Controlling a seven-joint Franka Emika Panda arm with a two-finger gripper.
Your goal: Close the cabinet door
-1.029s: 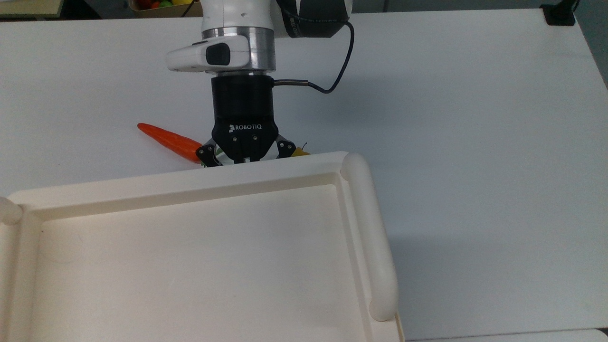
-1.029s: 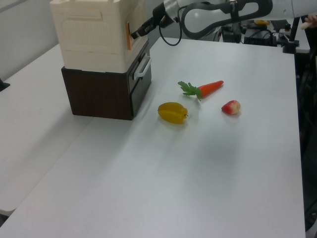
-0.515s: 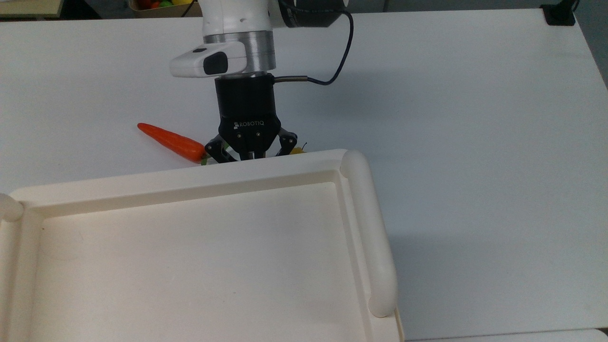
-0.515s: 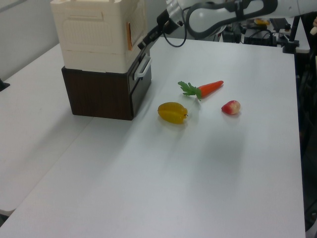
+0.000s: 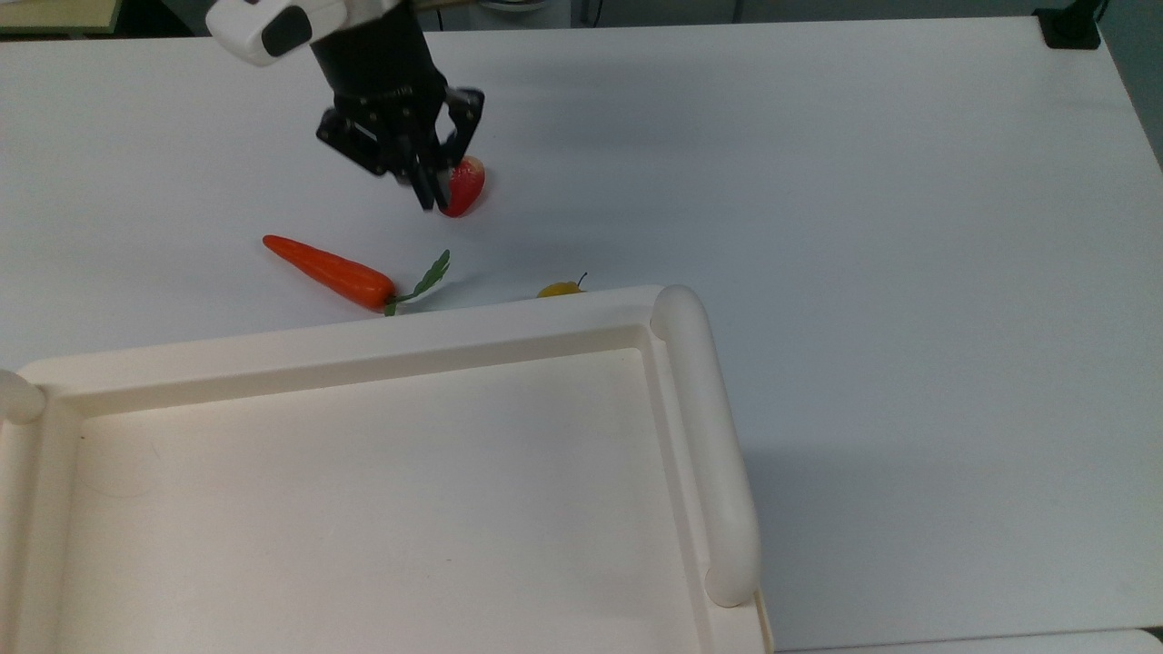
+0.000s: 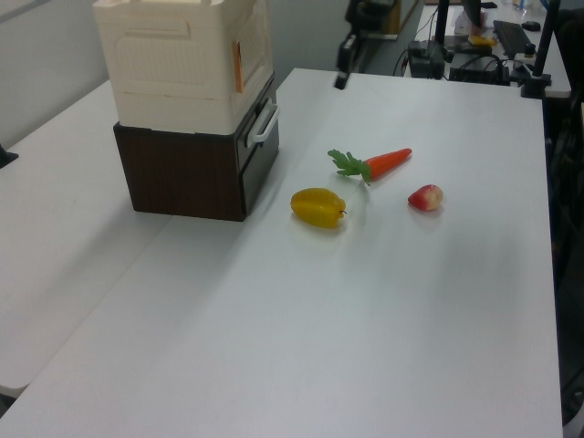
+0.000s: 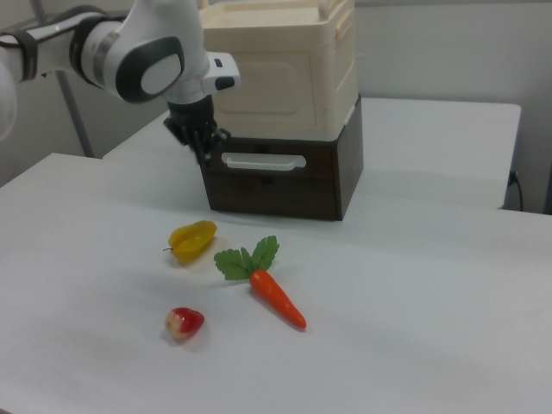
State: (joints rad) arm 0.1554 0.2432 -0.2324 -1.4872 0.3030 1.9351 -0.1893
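My jaws are drawn narrow, tips almost together, with nothing between them. I, the gripper (image 5: 427,193), hang in the air in front of the cabinet (image 7: 289,112) and well clear of it, touching nothing. In the right view I sit just off the cabinet's front corner, level with its dark lower drawer (image 7: 276,188).

The cabinet door (image 7: 276,79) is the pale panel on the cabinet's upper front. It stands upright and looks flush with the cream body around it, with no gap that I can make out. I take it as shut, so my job looks done and there is no reason to stay pressed on it.

The toy food lies on the table (image 5: 863,182) out in front of the cabinet: the yellow fruit (image 7: 192,239) nearest its front, the carrot (image 7: 276,297) a little further out, the red fruit (image 7: 185,323) furthest. None of them lies in the door's path. From the top view the red fruit seems to sit by my tips, but it rests on the table far beneath me, so I judge I am not holding it
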